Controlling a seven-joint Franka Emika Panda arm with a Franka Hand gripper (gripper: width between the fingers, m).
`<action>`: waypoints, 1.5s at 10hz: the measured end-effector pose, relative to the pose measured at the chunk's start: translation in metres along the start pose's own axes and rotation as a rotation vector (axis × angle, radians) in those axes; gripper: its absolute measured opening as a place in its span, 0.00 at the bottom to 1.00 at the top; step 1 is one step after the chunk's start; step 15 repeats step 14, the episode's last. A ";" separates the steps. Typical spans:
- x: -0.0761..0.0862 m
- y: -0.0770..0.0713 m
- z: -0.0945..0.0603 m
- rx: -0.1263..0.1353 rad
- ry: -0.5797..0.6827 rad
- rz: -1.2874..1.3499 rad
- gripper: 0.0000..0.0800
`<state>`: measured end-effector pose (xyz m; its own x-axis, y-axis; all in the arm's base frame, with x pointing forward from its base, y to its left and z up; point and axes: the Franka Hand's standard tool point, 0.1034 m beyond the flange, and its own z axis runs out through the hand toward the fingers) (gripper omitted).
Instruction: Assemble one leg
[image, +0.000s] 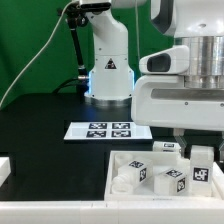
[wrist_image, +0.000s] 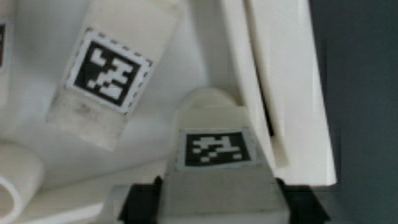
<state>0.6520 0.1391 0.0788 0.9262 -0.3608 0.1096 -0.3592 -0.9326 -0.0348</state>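
Observation:
In the wrist view my gripper (wrist_image: 217, 203) is shut on a white leg (wrist_image: 222, 125). Its black pads (wrist_image: 146, 202) press both sides of the leg, and the leg's marker tag faces the camera. A second leg (wrist_image: 111, 72) with a larger-looking tag lies beside it. Both are inside the white tray, whose wall (wrist_image: 285, 70) runs close along the held leg. In the exterior view the gripper (image: 188, 143) reaches down into the far right part of the tray (image: 118, 160), among several tagged legs (image: 170, 180). The leg it holds is the upright one by the tray's right wall.
The marker board (image: 105, 129) lies on the black table ahead of the tray. The arm's base (image: 108, 72) stands at the back. Another white part (image: 5, 170) sits at the exterior view's left edge. A rounded white part (wrist_image: 18, 178) lies in the tray near the gripper.

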 end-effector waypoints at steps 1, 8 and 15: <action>0.000 0.002 0.000 -0.007 0.004 0.131 0.36; 0.007 0.025 0.000 -0.066 0.042 0.463 0.38; 0.008 0.030 -0.042 -0.021 0.045 0.301 0.81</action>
